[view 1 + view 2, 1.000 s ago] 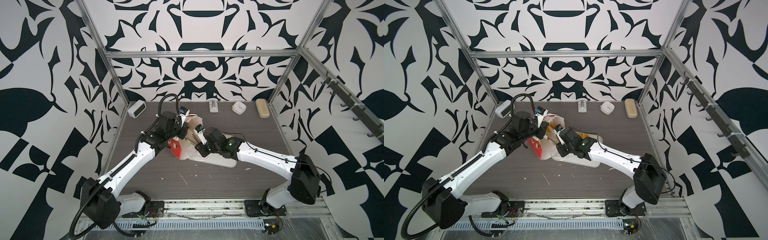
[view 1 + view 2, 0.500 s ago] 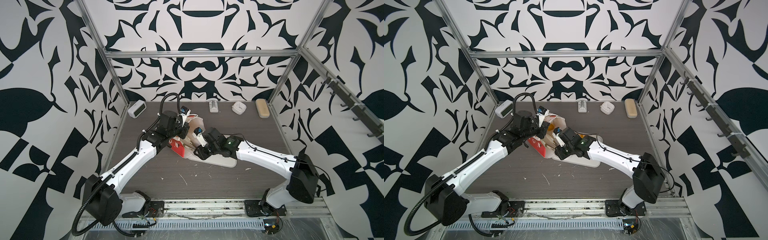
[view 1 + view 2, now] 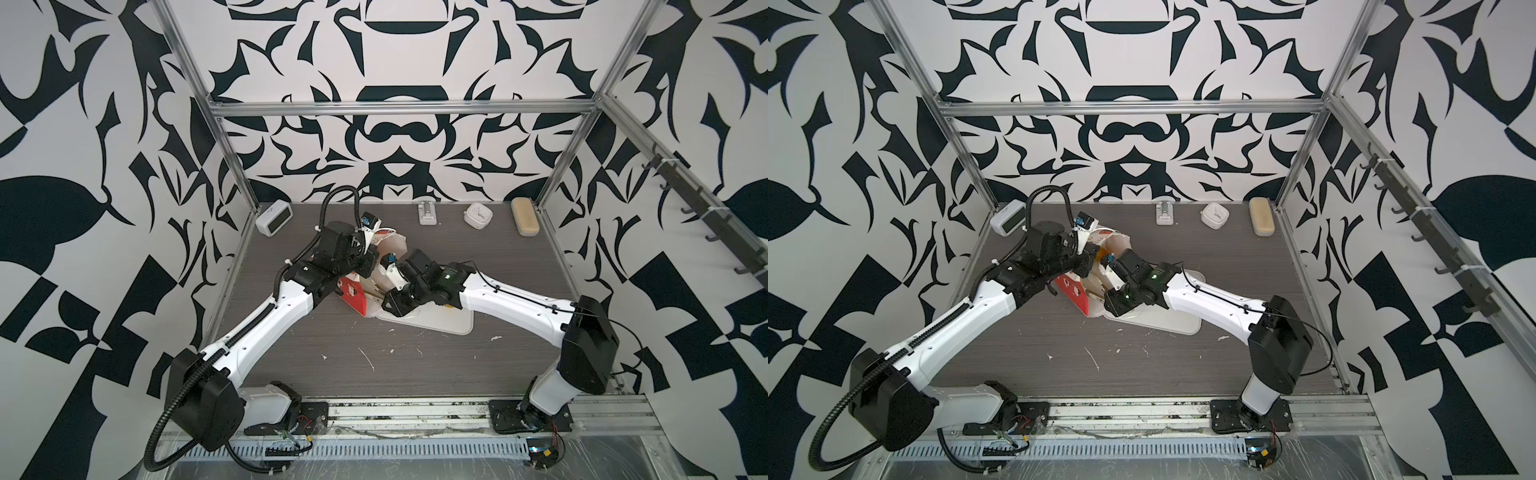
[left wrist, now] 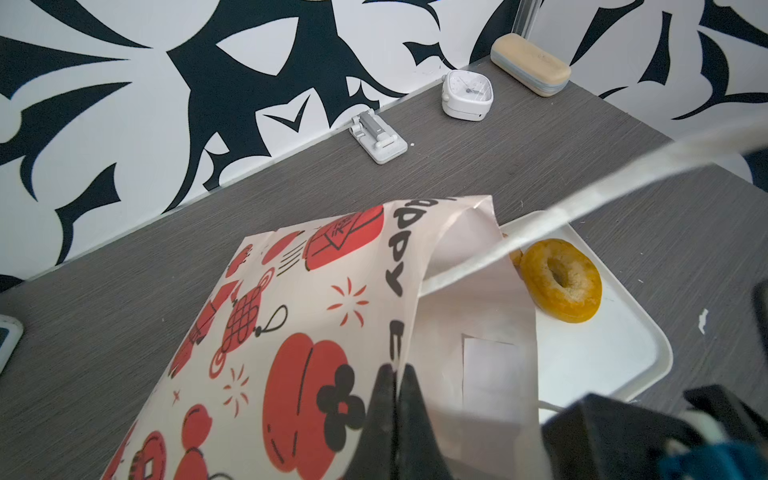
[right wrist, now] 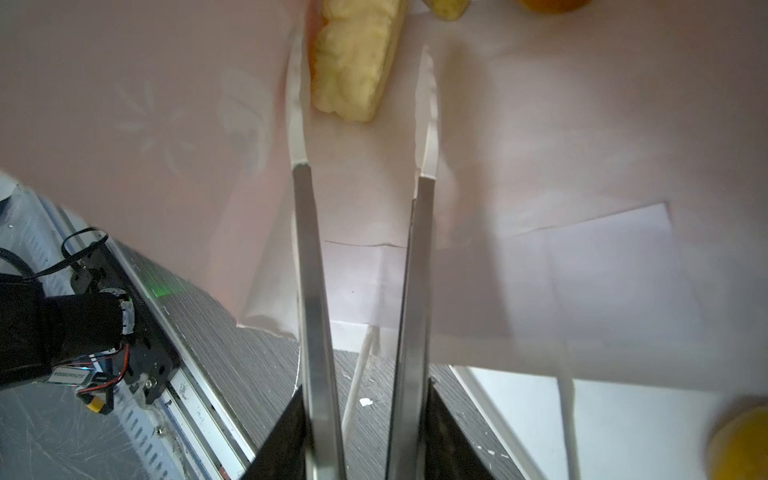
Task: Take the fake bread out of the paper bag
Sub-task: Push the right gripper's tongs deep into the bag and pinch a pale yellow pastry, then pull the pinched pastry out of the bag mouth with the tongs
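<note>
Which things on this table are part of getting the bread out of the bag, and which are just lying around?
Part of the job: paper bag, pinched at its rim by the left end effector; pale pastry inside it, between the fingers of the right end effector; ring bagel on the white tray.
Lying about: digital clock, stand, white alarm clock, beige case, along the back wall.

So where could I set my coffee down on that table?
Free: the wide front strip of table between the white tray and the arm bases, only scraps there; also the back right patch between tray, small white clock and beige case. Crowded: the middle, where both arms meet at the paper bag, and the bagel on the tray.
</note>
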You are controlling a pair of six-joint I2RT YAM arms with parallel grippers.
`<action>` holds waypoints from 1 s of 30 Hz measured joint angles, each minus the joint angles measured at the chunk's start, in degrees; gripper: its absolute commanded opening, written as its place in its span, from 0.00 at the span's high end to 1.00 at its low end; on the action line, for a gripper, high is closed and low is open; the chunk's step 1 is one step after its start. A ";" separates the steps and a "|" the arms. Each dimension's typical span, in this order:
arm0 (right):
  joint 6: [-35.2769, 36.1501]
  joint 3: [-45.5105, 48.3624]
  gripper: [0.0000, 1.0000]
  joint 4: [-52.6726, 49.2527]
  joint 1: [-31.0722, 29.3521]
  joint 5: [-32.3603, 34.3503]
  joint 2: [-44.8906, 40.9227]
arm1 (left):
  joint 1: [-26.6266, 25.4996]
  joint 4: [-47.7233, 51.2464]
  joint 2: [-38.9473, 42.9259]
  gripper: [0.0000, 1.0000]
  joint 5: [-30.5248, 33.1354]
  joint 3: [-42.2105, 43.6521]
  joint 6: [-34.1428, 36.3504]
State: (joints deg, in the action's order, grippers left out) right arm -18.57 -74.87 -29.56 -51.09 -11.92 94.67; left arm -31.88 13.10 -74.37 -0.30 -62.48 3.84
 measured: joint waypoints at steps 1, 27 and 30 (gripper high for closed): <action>-0.17 -0.20 0.59 -0.02 0.00 -0.28 0.48 | 0.00 0.00 0.00 1.00 0.00 0.00 0.00; -3.26 3.67 0.91 3.45 1.44 -2.54 -1.99 | 0.79 0.07 2.36 1.00 0.31 0.42 0.02; -3.58 5.88 0.91 3.15 2.03 -1.90 -5.55 | 1.14 0.07 3.17 1.00 0.35 0.42 0.02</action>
State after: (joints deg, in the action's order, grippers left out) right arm -22.15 -68.99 -26.41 -49.06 -13.82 89.12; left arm -30.74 13.17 -71.20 0.05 -62.06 3.86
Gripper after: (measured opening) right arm 0.294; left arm 0.048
